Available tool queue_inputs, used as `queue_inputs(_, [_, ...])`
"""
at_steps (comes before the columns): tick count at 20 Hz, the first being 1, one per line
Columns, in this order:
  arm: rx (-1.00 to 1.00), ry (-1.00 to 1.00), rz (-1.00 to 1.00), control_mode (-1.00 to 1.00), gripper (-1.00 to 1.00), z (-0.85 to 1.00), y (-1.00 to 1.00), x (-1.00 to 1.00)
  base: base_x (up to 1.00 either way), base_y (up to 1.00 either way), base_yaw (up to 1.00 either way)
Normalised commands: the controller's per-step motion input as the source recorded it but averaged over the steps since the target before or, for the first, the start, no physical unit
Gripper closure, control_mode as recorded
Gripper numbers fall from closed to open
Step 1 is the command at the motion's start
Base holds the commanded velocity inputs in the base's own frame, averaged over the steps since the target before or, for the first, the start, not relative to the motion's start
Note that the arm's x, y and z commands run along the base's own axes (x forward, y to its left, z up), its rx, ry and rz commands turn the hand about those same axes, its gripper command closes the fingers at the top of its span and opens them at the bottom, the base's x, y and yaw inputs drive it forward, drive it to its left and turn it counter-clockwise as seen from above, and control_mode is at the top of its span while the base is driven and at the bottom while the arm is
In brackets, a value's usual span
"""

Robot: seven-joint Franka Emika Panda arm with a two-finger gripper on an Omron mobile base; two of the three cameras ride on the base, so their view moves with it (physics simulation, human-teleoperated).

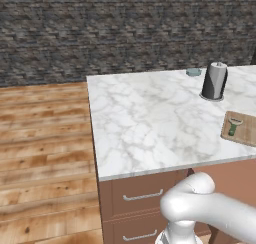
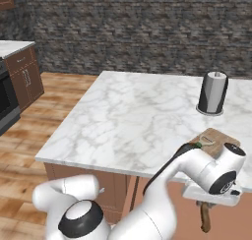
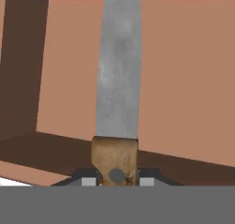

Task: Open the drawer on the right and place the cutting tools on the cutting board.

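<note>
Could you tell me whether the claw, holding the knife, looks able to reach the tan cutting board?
Probably yes: the claw grips the wooden-handled steel knife just below the counter edge, beside the tan wooden cutting board; nothing stands between.

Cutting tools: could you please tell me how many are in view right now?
2. The green-handled peeler with silver head lies on the tan wooden cutting board. The wooden-handled knife with grey blade is gripped in the gripper, over the brown drawer.

My two base views look forward and down from behind, left and right, sharing the marble countertop point(image 1: 145, 123); my hand view peers close into the drawer point(image 3: 183, 81).
</note>
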Motion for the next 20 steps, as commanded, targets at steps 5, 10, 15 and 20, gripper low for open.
queue_inputs(5, [0.00, -0.20, 0.00, -1.00, 1.00, 0.46, 0.15, 0.60, 0.00, 0.00, 0.00])
queue_inputs(10, [-0.01, -0.04, 0.00, -1.00, 1.00, 0.37, 0.06, 0.83, 0.00, 0.00, 0.00])
queue_inputs(15, [-0.02, 0.03, -0.02, -1.00, 1.00, 0.23, 0.00, 0.91, 0.00, 0.00, 0.00])
queue_inputs(20, [-0.03, 0.01, -0.02, -1.00, 1.00, 0.15, 0.00, 0.91, 0.00, 0.00, 0.00])
